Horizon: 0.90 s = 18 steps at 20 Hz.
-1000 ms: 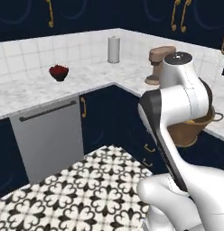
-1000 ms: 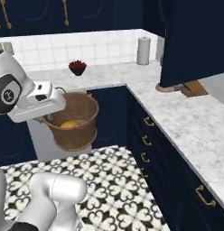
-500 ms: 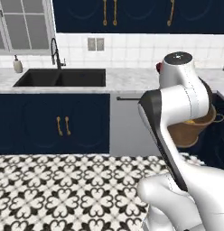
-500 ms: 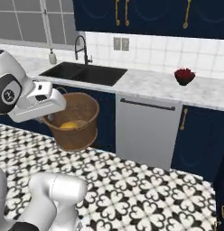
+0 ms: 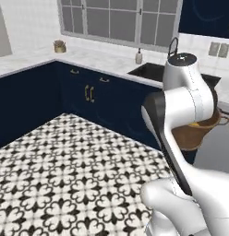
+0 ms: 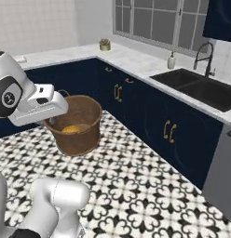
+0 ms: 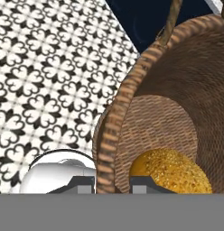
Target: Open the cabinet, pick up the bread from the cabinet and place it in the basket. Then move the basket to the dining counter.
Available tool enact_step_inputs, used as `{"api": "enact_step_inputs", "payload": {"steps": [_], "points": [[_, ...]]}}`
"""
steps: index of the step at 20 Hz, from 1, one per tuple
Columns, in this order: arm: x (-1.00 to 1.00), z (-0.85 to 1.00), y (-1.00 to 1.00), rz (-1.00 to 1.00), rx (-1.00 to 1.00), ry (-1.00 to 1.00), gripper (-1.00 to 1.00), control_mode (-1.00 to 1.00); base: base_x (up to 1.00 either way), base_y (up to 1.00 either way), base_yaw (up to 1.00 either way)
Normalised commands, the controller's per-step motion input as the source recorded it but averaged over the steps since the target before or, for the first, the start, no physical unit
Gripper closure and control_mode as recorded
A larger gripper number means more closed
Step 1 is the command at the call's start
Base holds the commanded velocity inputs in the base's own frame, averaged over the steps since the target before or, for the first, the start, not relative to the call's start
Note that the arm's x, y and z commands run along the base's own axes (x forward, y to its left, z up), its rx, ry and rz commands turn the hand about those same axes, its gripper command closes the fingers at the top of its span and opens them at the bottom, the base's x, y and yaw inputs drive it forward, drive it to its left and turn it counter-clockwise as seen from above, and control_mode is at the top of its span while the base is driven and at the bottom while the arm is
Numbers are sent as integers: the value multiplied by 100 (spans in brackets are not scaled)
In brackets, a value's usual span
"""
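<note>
Basket carried mid-air over the tiled floor, bread inside

The gripper [image 7: 112, 184] is clamped on the rim of the basket [image 6: 80, 123]: one fingertip sits outside the woven wall, the other inside, rim between them. The basket hangs off the floor, clear of every counter, just in front of the arm's wrist; from the left base camera only its right part [image 5: 199, 133] shows past the arm, with a loop handle sticking out. The bread [image 7: 172, 172] lies on the basket's bottom against the near wall; from the right base camera it shows as an orange patch [image 6: 73, 128] low inside. The black-and-white patterned floor [image 6: 150, 195] is under it; navy base cabinets with brass handles [image 6: 169, 131] and a marble counter with a dark sink [image 6: 201, 88] run along the right, under a window [image 5: 121, 20]
</note>
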Motion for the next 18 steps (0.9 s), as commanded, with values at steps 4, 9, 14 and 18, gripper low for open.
{"api": "enact_step_inputs", "payload": {"steps": [4, 9, 14, 18], "points": [[0, 0, 0, 0, 0, 0, 100, 100, 32, 0, 95], [0, 0, 0, 0, 0, 0, 100, 100, 81, 0, 83], [0, 0, 0, 0, 0, 0, 100, 100, 100, 0, 74], [0, 0, 0, 0, 0, 0, 100, 100, 100, 0, 64]]}}
